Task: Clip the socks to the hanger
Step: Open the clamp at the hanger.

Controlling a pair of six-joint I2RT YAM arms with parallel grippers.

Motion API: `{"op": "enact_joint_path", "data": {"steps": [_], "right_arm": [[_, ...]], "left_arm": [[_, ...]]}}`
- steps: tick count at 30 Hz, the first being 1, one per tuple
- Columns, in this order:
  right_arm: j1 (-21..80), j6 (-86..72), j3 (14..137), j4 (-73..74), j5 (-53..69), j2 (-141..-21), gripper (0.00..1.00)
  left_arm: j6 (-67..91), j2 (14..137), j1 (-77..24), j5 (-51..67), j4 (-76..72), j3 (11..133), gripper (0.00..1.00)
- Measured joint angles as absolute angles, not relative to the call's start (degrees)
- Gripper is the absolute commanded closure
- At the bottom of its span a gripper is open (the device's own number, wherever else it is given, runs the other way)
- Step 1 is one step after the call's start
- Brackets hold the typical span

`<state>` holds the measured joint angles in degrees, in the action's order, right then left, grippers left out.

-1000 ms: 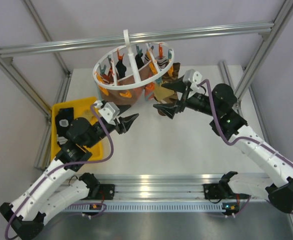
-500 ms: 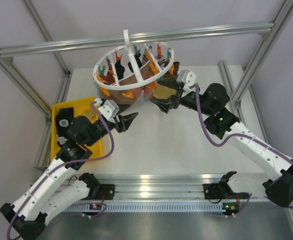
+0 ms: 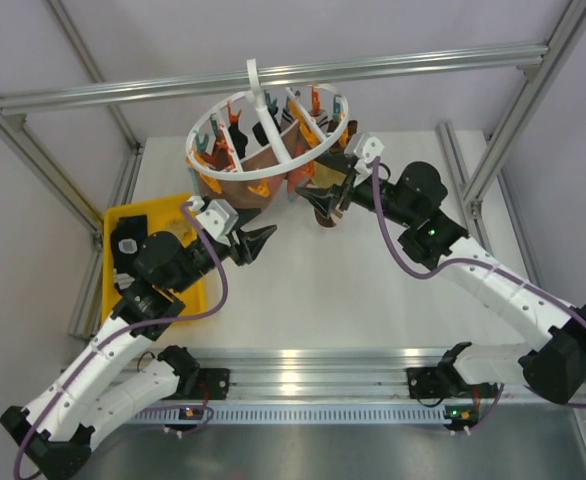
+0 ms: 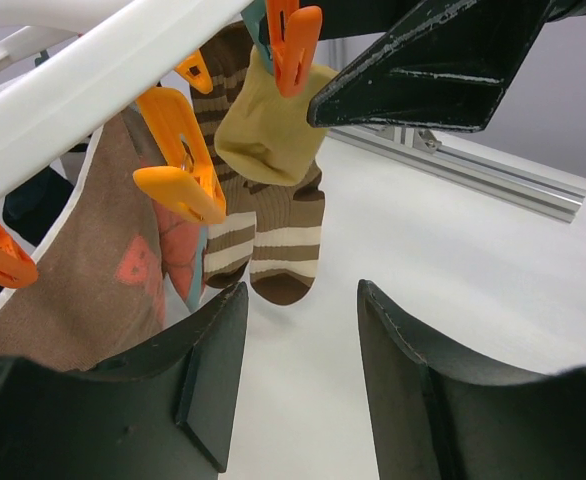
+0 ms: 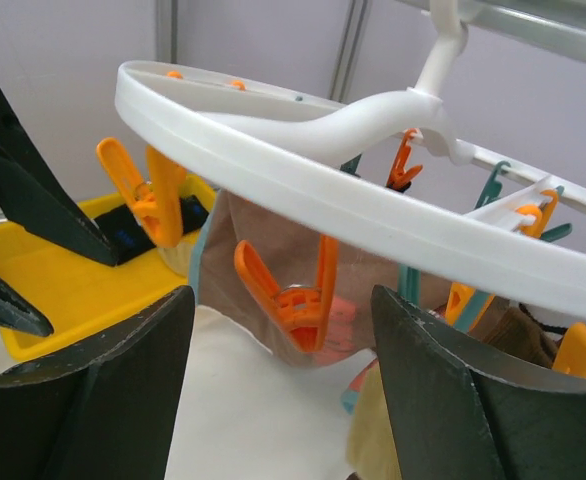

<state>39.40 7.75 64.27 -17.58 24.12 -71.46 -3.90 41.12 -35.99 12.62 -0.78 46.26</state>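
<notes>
Left gripper (image 3: 263,243): partly open, holding nothing, low over the white surface (image 3: 303,290). Right gripper (image 3: 323,190): wide open and empty, tucked under the outer ring of the hanger (image 5: 273,160), orange clip (image 5: 293,295) straight ahead between its fingers. Clipped to the hanger, just ahead of and above the left gripper: brown-and-pink sock (image 4: 73,280), brown-and-cream striped sock (image 4: 273,240), mustard sock (image 4: 268,130).

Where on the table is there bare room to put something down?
The widest bare patch of table lies between the two arms, in front of the hanger. It is crowded below the hanger, where socks hang beside the left gripper and right gripper. The left arm overhangs the yellow tray.
</notes>
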Motion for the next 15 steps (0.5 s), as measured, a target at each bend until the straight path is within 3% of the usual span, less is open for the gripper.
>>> {"op": "enact_joint_path", "data": {"steps": [15], "right_arm": [[39.40, 6.98, 66.54, -18.94, 22.94, -71.99, 0.35]], "left_arm": [[-3.14, 41.12, -35.92, 12.64, -0.78, 46.26, 0.46]]}}
